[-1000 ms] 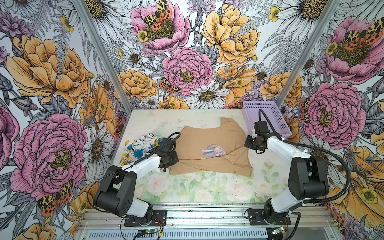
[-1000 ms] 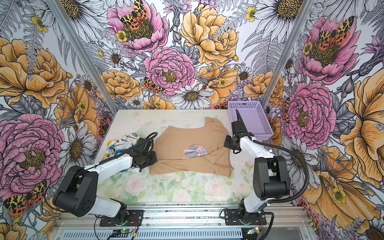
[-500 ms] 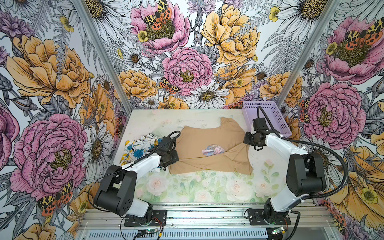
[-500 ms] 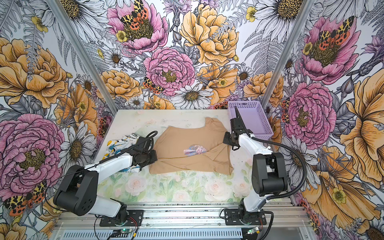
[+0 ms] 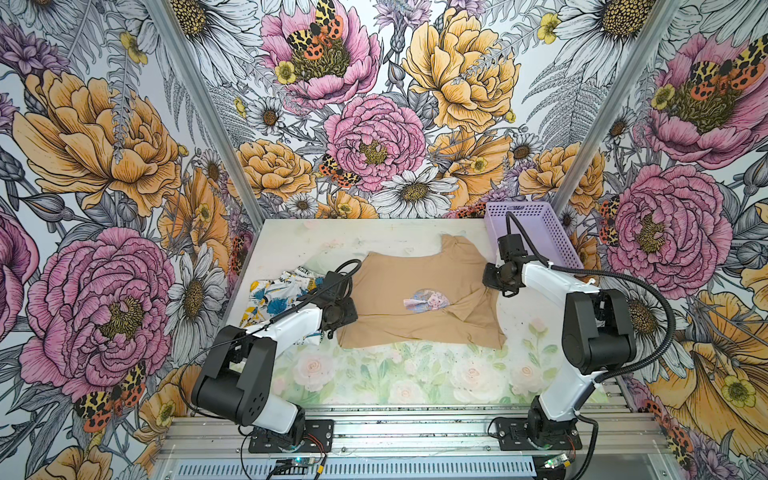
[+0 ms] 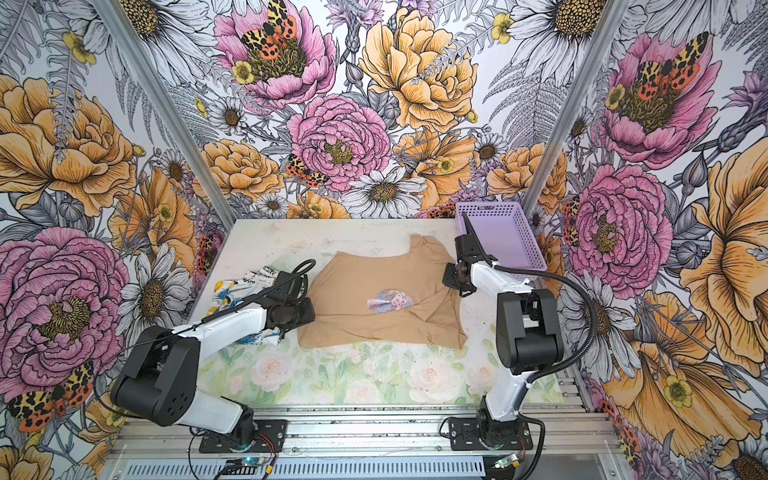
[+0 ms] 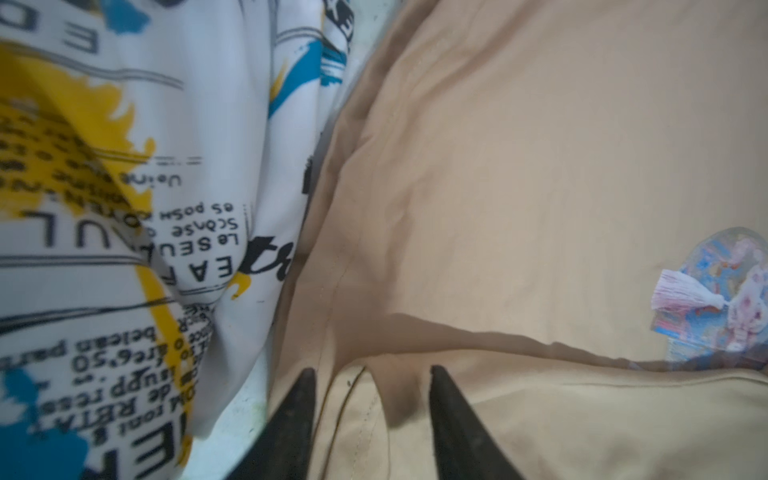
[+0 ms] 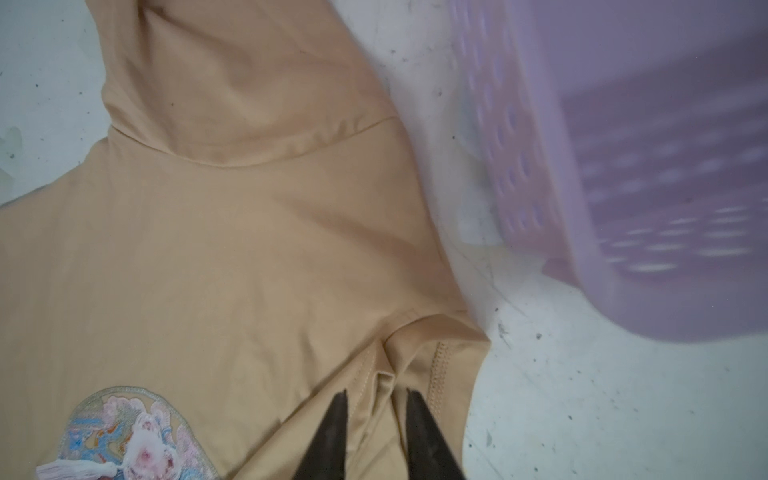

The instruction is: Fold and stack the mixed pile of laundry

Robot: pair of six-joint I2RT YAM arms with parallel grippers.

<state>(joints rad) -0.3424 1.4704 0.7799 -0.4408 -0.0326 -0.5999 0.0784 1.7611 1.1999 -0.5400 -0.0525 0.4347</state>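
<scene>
Table [image 5: 374, 374] has a faded rose print and stands inside floral walls [image 5: 374, 124]. A basket [image 5: 523, 204] sits at rear right, blurred in the right wrist view. The left arm hides part of the crumpled printed garment [image 5: 278, 291] at left.

The tee [image 5: 399, 299] lies flat at centre. Its long axis runs across the table, with the sleeve end rightward.

Left gripper [image 7: 370, 374] is parted over the tee's edge. Right gripper [image 8: 376, 392] is narrowly parted astride a sleeve fold.
</scene>
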